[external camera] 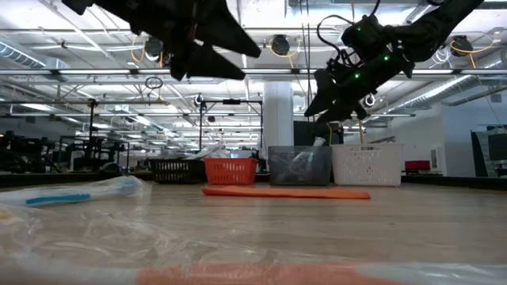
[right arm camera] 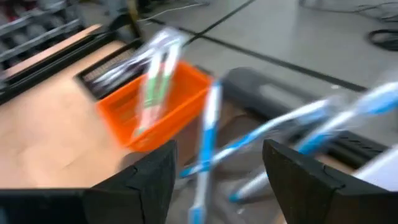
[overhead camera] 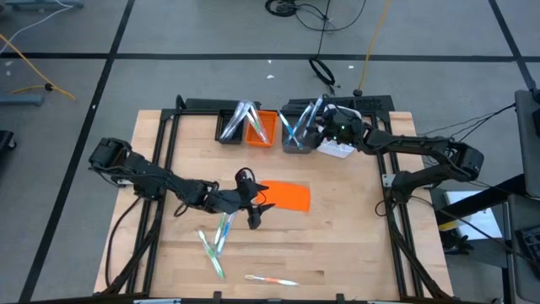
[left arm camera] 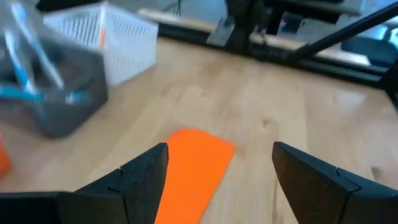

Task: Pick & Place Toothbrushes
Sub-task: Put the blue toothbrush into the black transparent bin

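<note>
Three wrapped toothbrushes lie flat on the wooden table: one green (overhead camera: 223, 230), one beside it (overhead camera: 211, 253), one near the front edge (overhead camera: 270, 279). One shows close up in the low view (external camera: 71, 195). More toothbrushes stand leaning in the bins at the back: blue ones in the grey bin (right arm camera: 249, 140), green ones in the orange bin (right arm camera: 155, 87). My left gripper (left arm camera: 217, 180) is open and empty, above the table near the flat orange sheet (left arm camera: 193, 168). My right gripper (right arm camera: 217, 186) is open and empty, above the grey bin (overhead camera: 295, 139).
Four small bins stand in a row at the table's far edge: black (overhead camera: 229, 128), orange (overhead camera: 263, 131), grey, white (overhead camera: 336, 148). The orange sheet (overhead camera: 287, 196) lies mid-table. Bare wood lies to the right of the sheet (overhead camera: 346, 236).
</note>
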